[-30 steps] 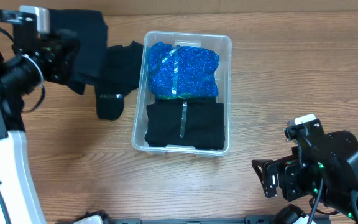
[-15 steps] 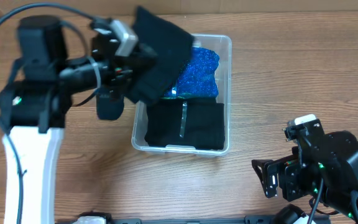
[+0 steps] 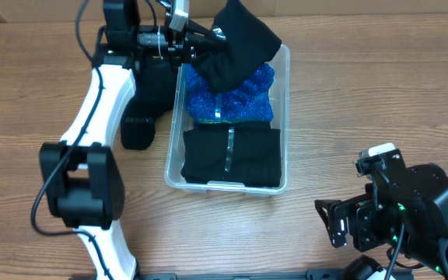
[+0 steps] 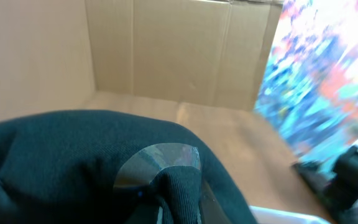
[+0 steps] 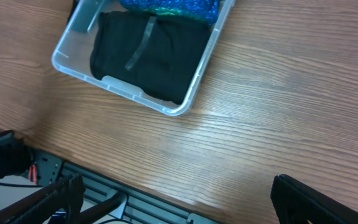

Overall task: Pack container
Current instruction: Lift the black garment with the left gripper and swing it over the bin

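Two garments already lie inside the container [image 3: 224,187], by our count: a blue sparkly garment [image 3: 236,101] directly under the left gripper's load, and a folded black garment [image 3: 232,155] at the end farther from that gripper. One more, a black garment [image 3: 243,43], hangs from the left gripper [image 3: 202,40], whose jaws are clamped tight on a fold of it. We judge it is held high over that end so it can clear the rim and come down on top of the blue one. Beside that gripper, just outside the container wall, sits a dark pile [image 3: 142,109] of cloth; we cannot tell how many pieces it holds. One container, then, lying below the left gripper and well apart from the right gripper [image 5: 176,199], which rests spread wide with nothing between its fingers, presumably parked out of the way.
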`<state>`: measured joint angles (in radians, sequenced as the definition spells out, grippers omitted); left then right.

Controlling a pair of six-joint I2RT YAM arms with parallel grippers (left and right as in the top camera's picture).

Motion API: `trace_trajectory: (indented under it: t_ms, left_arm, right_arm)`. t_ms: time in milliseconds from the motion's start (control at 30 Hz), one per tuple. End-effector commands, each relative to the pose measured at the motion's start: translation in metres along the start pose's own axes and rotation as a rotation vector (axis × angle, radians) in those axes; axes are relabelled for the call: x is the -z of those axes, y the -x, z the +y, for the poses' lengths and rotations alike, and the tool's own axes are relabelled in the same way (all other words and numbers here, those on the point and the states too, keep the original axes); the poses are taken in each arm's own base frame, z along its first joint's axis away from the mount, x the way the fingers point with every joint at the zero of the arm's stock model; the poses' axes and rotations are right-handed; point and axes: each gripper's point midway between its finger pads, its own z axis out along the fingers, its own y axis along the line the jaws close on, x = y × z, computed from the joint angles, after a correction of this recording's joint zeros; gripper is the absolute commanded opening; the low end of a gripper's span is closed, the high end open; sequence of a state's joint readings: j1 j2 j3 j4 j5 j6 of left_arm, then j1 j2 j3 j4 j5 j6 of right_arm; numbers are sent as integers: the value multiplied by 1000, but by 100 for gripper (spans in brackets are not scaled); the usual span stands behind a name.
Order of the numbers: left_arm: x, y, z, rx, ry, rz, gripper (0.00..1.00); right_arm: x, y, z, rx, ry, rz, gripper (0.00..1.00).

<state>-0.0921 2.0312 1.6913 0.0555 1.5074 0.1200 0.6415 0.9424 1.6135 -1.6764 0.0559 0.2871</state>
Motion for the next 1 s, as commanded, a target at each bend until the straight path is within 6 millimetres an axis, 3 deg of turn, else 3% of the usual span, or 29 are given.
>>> trace_trajectory:
  t_ms: [0,100,200,333,433,533,600,667,733,833,967]
  left_arm:
    - [0,-7,-4,193,-75,-2,4]
    - [-3,-7,-5,231,-81,1,5]
    - [-21,-11,-9,264,-94,14,4]
    - [-35,-19,28,213,141,33,4]
    - [-35,-25,31,170,160,52,4]
    - [-39,-46,22,228,170,116,4]
    - [-43,-81,10,130,246,308,4]
    - [-39,-90,0,2,301,462,4]
    - [-35,-68,-16,-43,321,476,4]
    - [-6,-49,-30,-79,313,449,4]
    - [19,-59,-46,-127,238,463,4]
  right_arm:
    - [1,1,0,3,1,-9,100]
    - [1,1,0,3,1,-9,100]
    - [1,1,0,3,1,-9,100]
    - [1,1,0,3,1,-9,100]
    - [1,1,0,3,1,-9,100]
    - [1,1,0,2,1,-9,100]
    - [1,1,0,2,1,-9,100]
    - [1,1,0,3,1,-9,100]
    - [1,1,0,2,1,-9,100]
    - [1,1,0,3,1,-9,100]
    - [1,1,0,3,1,-9,100]
